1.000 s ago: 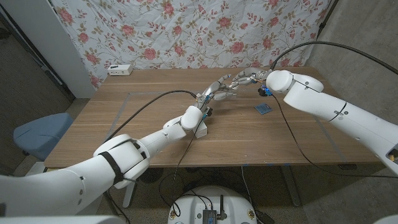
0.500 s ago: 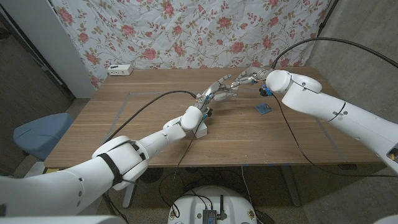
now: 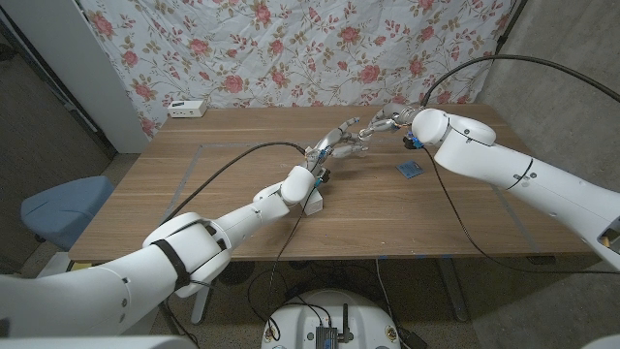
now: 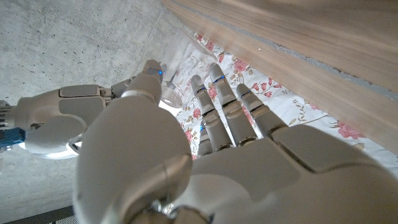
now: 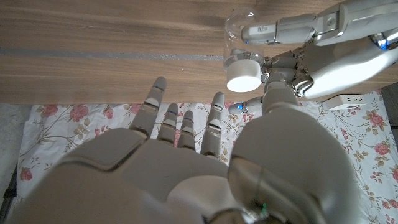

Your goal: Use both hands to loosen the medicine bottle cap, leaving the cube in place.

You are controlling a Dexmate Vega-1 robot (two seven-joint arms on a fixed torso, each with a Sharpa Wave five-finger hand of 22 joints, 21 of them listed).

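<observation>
Seen from the head camera, both arms reached to the far middle of the wooden table (image 3: 194, 208), where the left hand (image 3: 336, 143) and the right hand (image 3: 384, 122) met just in front of the floral cloth (image 3: 291, 48). The bottle between them was too small to make out clearly from here. A small blue cube (image 3: 411, 171) lay on the table to the right of the hands, near but apart from them, below the right arm's forearm. A white power strip (image 3: 187, 108) sat at the far left edge of the table.

From the left wrist camera, the left hand (image 4: 186, 162) had its fingers (image 4: 221, 102) extended toward a clear bottle (image 4: 177, 68), with the thumb beside the bottle's white cap (image 4: 171, 98). The right hand (image 4: 68, 118) was close beside the cap.

From the right wrist camera, the left hand (image 5: 311, 43) gripped the clear bottle (image 5: 239, 28) around its body, holding it upright above the table, its white cap (image 5: 242, 73) pointing toward the camera. The right hand (image 5: 186, 168) had its fingers (image 5: 180, 121) spread and straight, while its thumb appeared to touch the cap's edge; whether it actually pinched the cap could not be told.
</observation>
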